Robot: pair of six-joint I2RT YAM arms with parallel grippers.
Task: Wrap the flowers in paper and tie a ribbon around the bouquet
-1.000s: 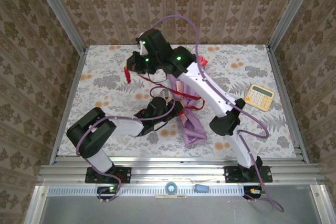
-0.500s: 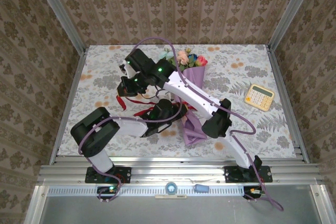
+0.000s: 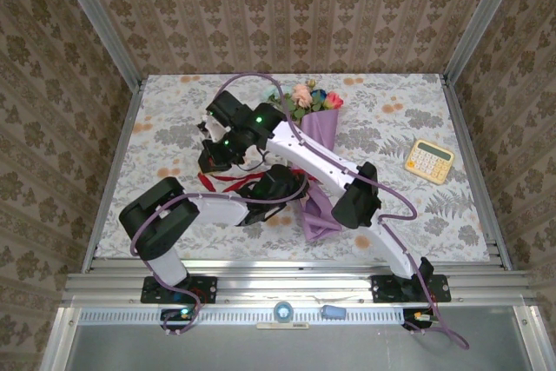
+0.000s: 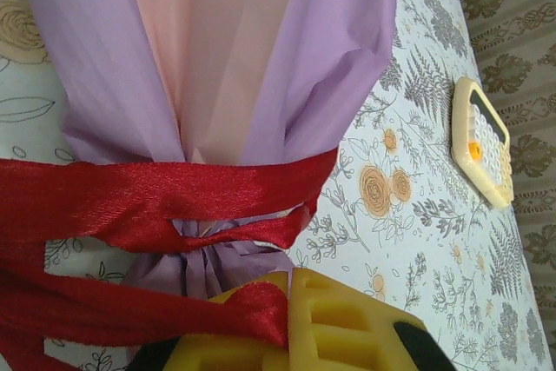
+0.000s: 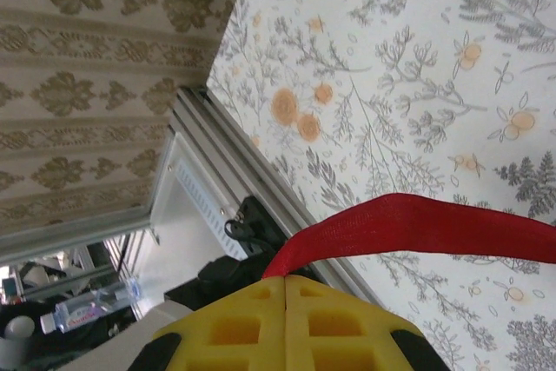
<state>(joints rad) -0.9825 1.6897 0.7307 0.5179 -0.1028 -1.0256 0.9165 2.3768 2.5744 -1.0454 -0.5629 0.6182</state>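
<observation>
The bouquet lies along the middle of the table, flowers (image 3: 306, 97) at the far end and the lilac paper (image 3: 323, 215) cone pointing toward me. The red ribbon (image 4: 156, 197) is wound around the cone's pinched neck, below the lilac and pink paper (image 4: 217, 41). My left gripper (image 4: 291, 288) is shut on one ribbon end right at that neck, and it sits beside the cone (image 3: 282, 187). My right gripper (image 5: 285, 282) is shut on the other end, and the ribbon (image 5: 417, 223) runs slack away to the right. It hangs left of the bouquet (image 3: 208, 161), with the ribbon (image 3: 228, 185) loose between.
A yellow calculator (image 3: 429, 160) lies on the flowered tablecloth (image 3: 165, 128) at the right, also in the left wrist view as the calculator (image 4: 482, 141). The right arm's forearm (image 3: 304, 154) crosses above the bouquet. The table's metal rail (image 5: 226, 188) runs behind the right gripper.
The right arm swung from the back of the table down and to the left with its ribbon end, uncovering the flower heads. The left gripper stayed at the cone's neck.
</observation>
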